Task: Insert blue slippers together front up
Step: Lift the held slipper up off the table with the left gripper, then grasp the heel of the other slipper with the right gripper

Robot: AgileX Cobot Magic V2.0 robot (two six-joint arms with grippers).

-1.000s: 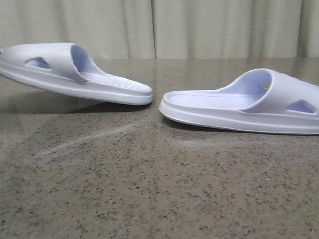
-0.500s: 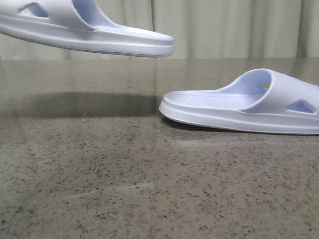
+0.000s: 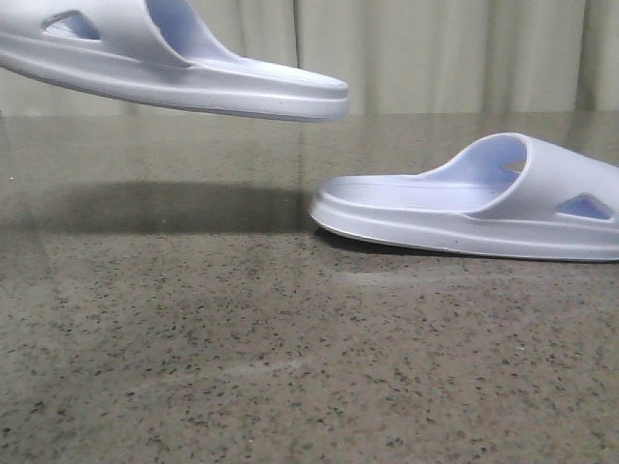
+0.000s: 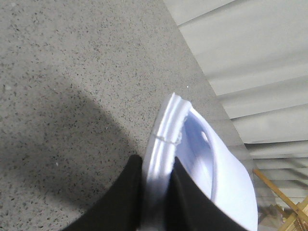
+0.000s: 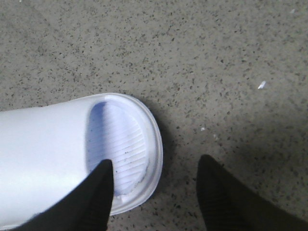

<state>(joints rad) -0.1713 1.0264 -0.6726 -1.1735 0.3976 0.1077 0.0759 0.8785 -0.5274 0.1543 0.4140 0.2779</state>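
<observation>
Two pale blue slippers over a speckled grey desk [image 3: 290, 367]. Left slipper [image 3: 164, 58] lifted clear of the desk, heel end tipped slightly down, sole edge pinched between the black fingers [image 4: 126, 199] of the left hand [image 4: 156, 202]. Right slipper [image 3: 474, 203] flat on the desk, well apart from its mate. Right hand [image 5: 154, 190] spread wide, one finger over the slipper's ribbed footbed, the other over bare desk, gripping nothing.

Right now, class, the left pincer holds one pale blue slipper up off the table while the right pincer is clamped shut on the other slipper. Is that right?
Not quite. The left pincer does hold one slipper off the table. But the right wrist view shows the right pincer open, its fingers spread, one over the toe end of the other slipper, not clamped on it.
</observation>
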